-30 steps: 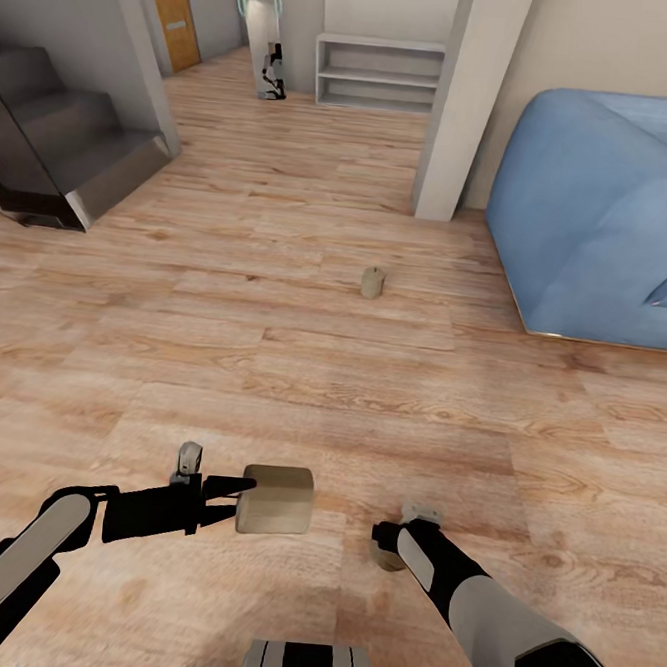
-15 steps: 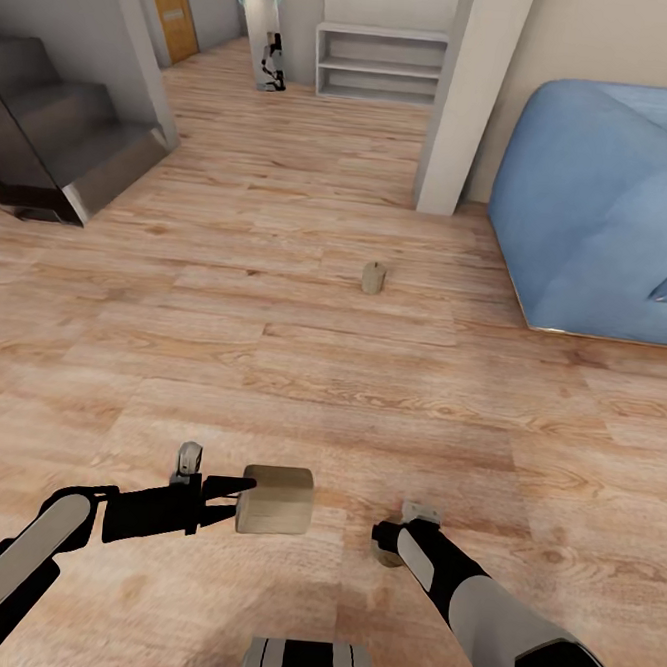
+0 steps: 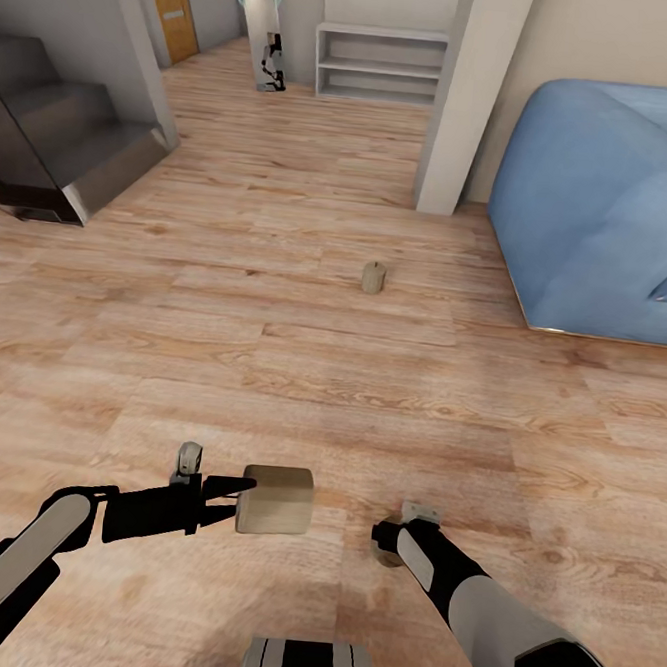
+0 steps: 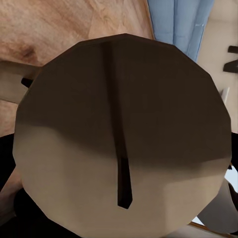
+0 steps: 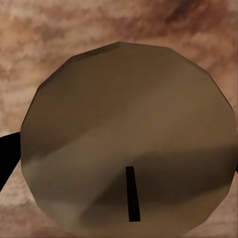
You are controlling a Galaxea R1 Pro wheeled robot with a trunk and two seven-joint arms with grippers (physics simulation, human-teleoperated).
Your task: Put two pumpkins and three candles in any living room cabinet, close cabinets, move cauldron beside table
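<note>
Three candles are seen, all brown stubby cylinders w/ short dark wicks. One candle (image 3: 276,500) is held in the left claw (image 3: 243,496) at near left-centre, lying sideways above the wood floor (image 3: 272,349); the dark fingers (image 3: 229,485) are closed on its left end. In the left wrist view that candle (image 4: 124,134) is seen end-on, round faceted top w/ a dark wick line, light at the lower half and shadowed above; floor planks and blue sofa fabric are seen behind it.

A second candle (image 3: 389,551) is gripped by the right claw (image 3: 394,539) at near right-centre, mostly hidden behind the wrist; a small tan part is visible just beside the black forearm. In the right wrist view the candle (image 5: 129,139) is seen end-on too, w/ a short wick, the floor grain behind, and a black finger edge at one side. Both claws are thus held wide apart, clamped on candles.

The third candle (image 3: 374,278) is stood upright on the floor at mid-distance, centre-right, apart from both arms, near the corner of the blue sofa (image 3: 604,214) but not touching it.

Farther off, a white pillar (image 3: 473,94) is set left of the sofa, a grey open shelf unit (image 3: 380,64) is against the far wall, and dark grey stairs (image 3: 58,141) are at far left. An orange-brown door (image 3: 171,5) is seen at the far left corner.
</note>
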